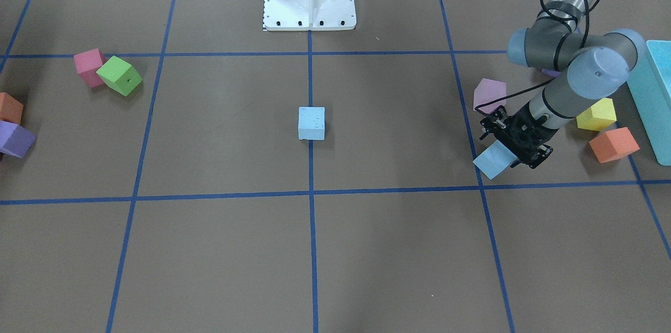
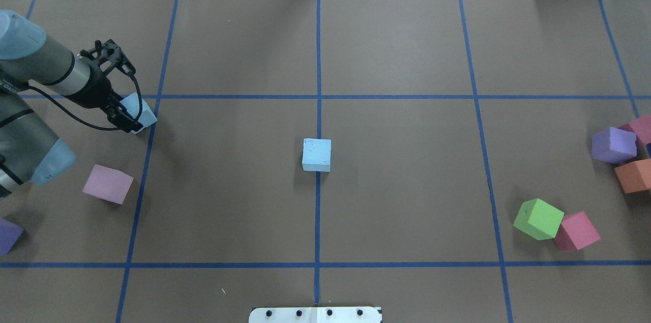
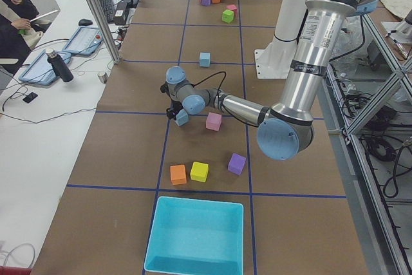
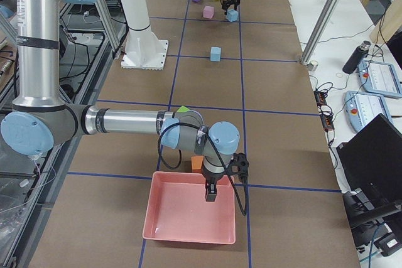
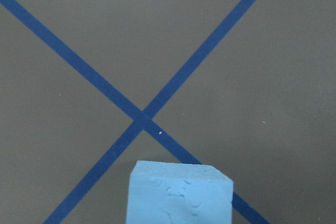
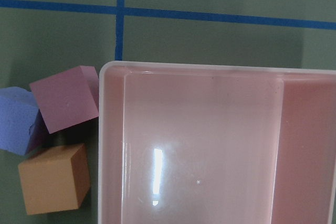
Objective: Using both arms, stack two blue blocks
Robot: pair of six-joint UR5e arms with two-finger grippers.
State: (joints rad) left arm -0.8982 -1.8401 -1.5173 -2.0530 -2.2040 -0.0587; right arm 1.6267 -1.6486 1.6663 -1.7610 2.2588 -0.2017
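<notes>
The left hand (image 2: 131,115) hovers open beside the first blue block (image 2: 145,113), which is turned cornerwise to the tape grid. As a cube, it has no long axis. Only the left wrist view shows its dented face, beside a tape crossing (image 5: 140,121). The second blue block (image 2: 316,155) sits on the counter (image 2: 407,185), square on the centre line. The right hand (image 4: 211,191) hangs over a pink tray (image 4: 179,211), and I cannot tell how far open it is.

1 blue block (image 1: 490,163) beside left pincer (image 1: 504,153)
</notes>
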